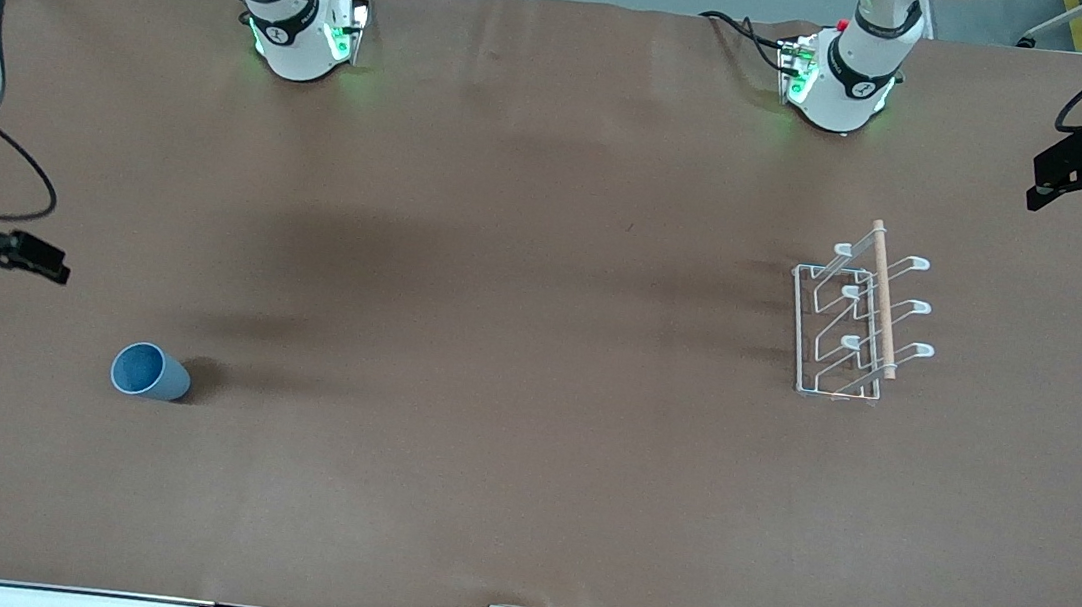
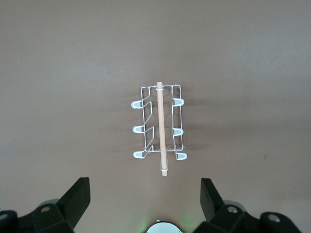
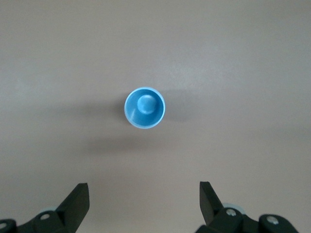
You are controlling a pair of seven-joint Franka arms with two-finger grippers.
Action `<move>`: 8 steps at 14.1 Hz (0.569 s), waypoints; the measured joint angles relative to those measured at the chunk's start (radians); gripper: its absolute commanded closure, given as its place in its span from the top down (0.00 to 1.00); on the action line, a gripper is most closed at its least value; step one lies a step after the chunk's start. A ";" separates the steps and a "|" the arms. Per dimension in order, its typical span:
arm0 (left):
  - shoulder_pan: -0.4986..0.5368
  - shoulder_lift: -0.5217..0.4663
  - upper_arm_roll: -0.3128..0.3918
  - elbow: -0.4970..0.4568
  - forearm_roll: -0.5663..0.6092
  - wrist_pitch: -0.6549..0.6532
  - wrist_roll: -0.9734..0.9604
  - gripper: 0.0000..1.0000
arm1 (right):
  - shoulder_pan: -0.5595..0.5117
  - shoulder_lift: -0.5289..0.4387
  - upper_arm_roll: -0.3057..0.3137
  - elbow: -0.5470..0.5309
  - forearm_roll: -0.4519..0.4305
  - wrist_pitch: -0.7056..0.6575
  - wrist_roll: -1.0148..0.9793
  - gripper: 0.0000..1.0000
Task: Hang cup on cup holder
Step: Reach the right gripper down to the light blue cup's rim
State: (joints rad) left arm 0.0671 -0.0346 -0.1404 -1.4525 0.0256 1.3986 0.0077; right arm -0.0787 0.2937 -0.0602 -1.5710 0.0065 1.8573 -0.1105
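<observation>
Front view: a small light-blue plastic cup (image 1: 150,371) is seen upright on the brown table (image 1: 492,389) toward the right arm's end; the white wire cup holder with a wooden rod (image 1: 859,317) is parked toward the left arm's end, well apart.

Left wrist view: the left hand (image 2: 144,204) is held spread open, high over the holder (image 2: 159,128).

Right wrist view: the right hand (image 3: 144,204) is spread wide too, high above the cup (image 3: 144,108).

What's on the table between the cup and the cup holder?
Nothing: in the front view only bare brown table lies between the cup and the cup holder.
</observation>
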 measured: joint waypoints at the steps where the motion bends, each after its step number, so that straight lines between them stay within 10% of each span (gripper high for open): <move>1: 0.000 0.000 0.000 0.000 0.000 0.000 0.000 1.00 | -0.004 0.037 0.000 -0.001 0.000 0.035 0.000 0.99; 8: 0.000 0.003 0.000 0.000 0.000 -0.001 0.002 1.00 | -0.008 0.193 0.000 -0.003 0.000 0.156 -0.020 0.95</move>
State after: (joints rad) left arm 0.0673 -0.0319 -0.1409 -1.4522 0.0255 1.3979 0.0097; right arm -0.0864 0.4871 -0.0606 -1.5743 0.0066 2.0133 -0.1303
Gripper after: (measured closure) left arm 0.000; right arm 0.044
